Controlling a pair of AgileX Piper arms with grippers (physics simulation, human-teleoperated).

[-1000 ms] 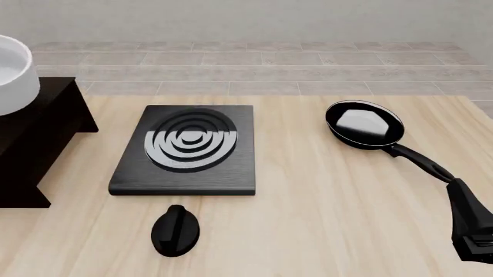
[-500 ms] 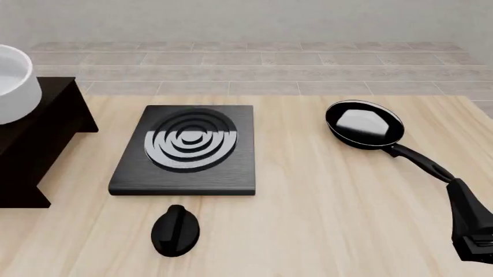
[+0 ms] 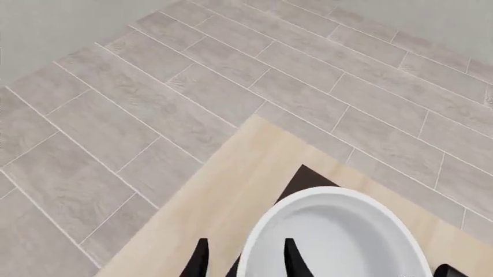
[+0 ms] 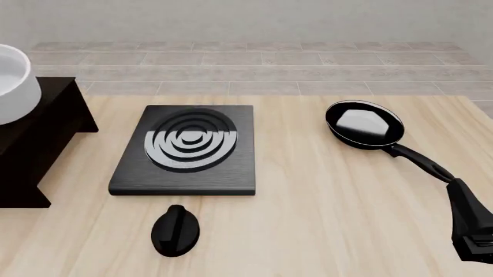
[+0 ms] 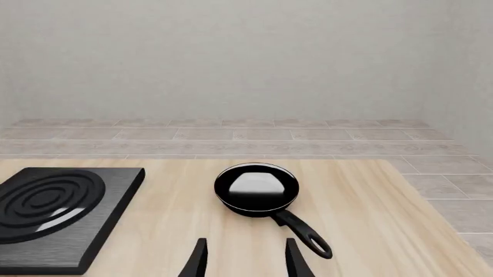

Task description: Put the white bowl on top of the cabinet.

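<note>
The white bowl stands on the flat top of the dark cabinet at the far left of the front view, cut off by the frame's edge. In the left wrist view the bowl fills the lower part, with a corner of the cabinet beside it. My left gripper is open, one finger outside the bowl's wall and one inside. It does not show in the front view. My right gripper is open and empty, low over the table.
A black stove plate with silver rings lies mid-table, a black knob in front of it. A black frying pan lies at the right, handle toward my right arm. Tiled floor lies beyond the table.
The white bowl has dropped a little onto the cabinet top between one second and half a second ago. It has held still since. The right arm has not moved.
</note>
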